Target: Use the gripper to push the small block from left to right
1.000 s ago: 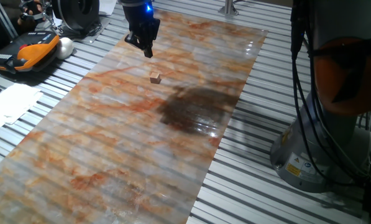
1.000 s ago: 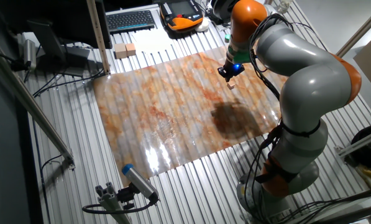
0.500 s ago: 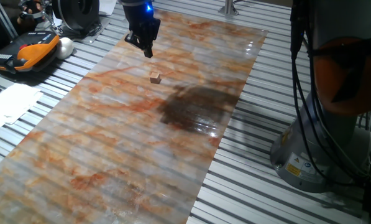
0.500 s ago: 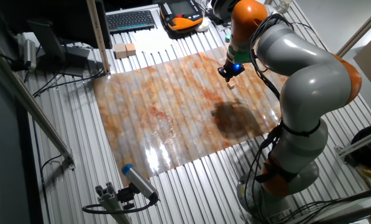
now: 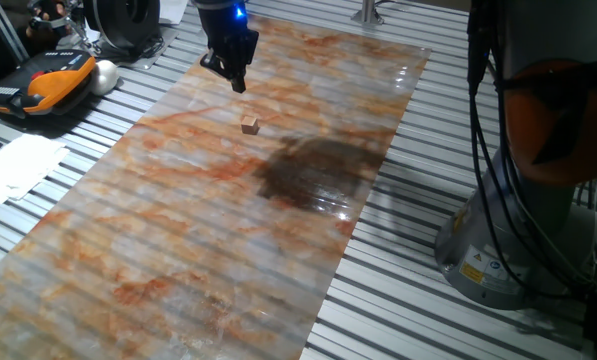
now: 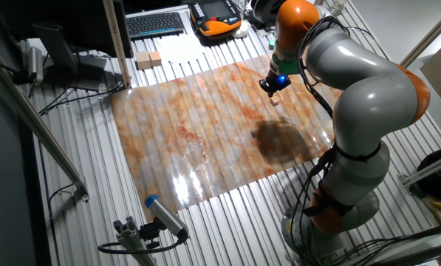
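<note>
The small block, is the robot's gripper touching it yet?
Apart. In one fixed view, a strip of bare marbled mat shows between the gripper and the small block, which sits alone.

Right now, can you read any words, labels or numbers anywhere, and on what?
None can be read.
Yellow warning stickers on the robot base: print too small.
Keyboard: keys blurred.
Orange handheld pendant: screen unreadable.
Small block: plain, unmarked.
</note>
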Tool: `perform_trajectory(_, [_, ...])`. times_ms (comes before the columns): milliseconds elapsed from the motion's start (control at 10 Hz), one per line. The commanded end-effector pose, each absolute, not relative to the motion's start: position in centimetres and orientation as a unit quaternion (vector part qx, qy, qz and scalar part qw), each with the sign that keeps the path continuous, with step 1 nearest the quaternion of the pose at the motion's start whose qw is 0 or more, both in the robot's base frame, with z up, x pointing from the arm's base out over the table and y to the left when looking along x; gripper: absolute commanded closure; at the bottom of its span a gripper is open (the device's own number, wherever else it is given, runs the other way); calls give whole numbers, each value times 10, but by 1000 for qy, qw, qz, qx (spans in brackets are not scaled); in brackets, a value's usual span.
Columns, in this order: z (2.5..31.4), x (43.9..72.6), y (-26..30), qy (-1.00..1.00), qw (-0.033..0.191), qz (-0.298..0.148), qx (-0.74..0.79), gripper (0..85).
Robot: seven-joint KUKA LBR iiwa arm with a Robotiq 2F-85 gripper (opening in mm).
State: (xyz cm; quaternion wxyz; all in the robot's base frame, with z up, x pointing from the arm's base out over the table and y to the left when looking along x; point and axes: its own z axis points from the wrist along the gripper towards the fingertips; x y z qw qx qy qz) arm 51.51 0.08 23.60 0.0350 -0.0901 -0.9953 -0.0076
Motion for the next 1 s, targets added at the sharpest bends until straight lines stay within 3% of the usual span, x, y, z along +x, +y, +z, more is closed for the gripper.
perform_trajectory(0, [236, 515, 1, -995, 38, -8, -97, 850])
perform_trajectory(200, [236, 515, 1, -994, 29, -13, -108, 850])
perform_trajectory(500, [236, 515, 1, -995, 17, 19, -99, 850])
perform_trajectory(700, [236, 515, 1, -994, -2, 29, -104, 850])
perform_trajectory(900, [236, 515, 1, -994, -1, 41, -106, 850])
